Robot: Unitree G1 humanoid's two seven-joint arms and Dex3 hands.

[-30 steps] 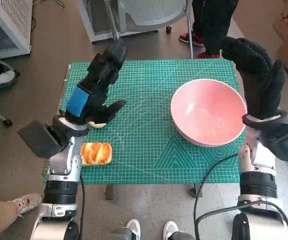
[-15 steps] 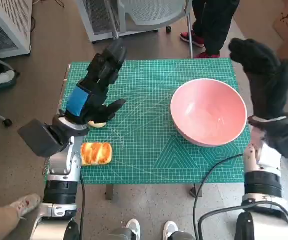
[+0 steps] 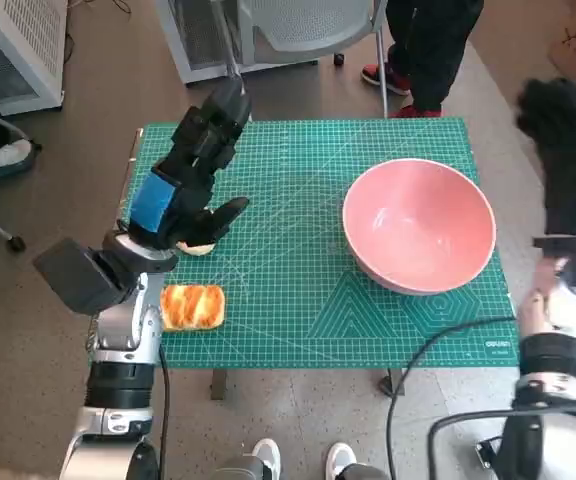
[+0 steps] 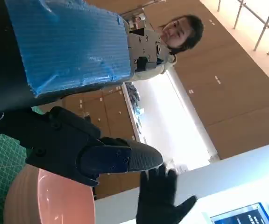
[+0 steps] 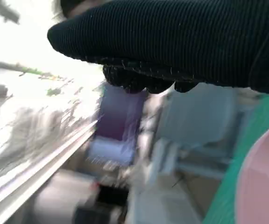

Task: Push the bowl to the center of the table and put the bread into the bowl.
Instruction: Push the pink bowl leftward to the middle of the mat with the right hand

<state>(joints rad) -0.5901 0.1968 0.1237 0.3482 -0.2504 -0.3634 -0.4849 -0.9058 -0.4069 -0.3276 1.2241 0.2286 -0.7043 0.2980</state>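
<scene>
The pink bowl (image 3: 419, 222) sits toward the right side of the green mat (image 3: 298, 290), not yet centered, and the bread (image 3: 192, 306) lies just behind the left hand's (image 3: 190, 170) heel. That hand hovers with fingers extended and loosely apart, holding nothing. The right hand (image 3: 566, 165) is raised off the table's right edge, fingers spread, empty. Risk: a high or fast push from there could tip the bowl or overshoot center. Only the left wrist view shows the glove's splayed fingers (image 4: 160, 196); only the head view shows the bread.
</scene>
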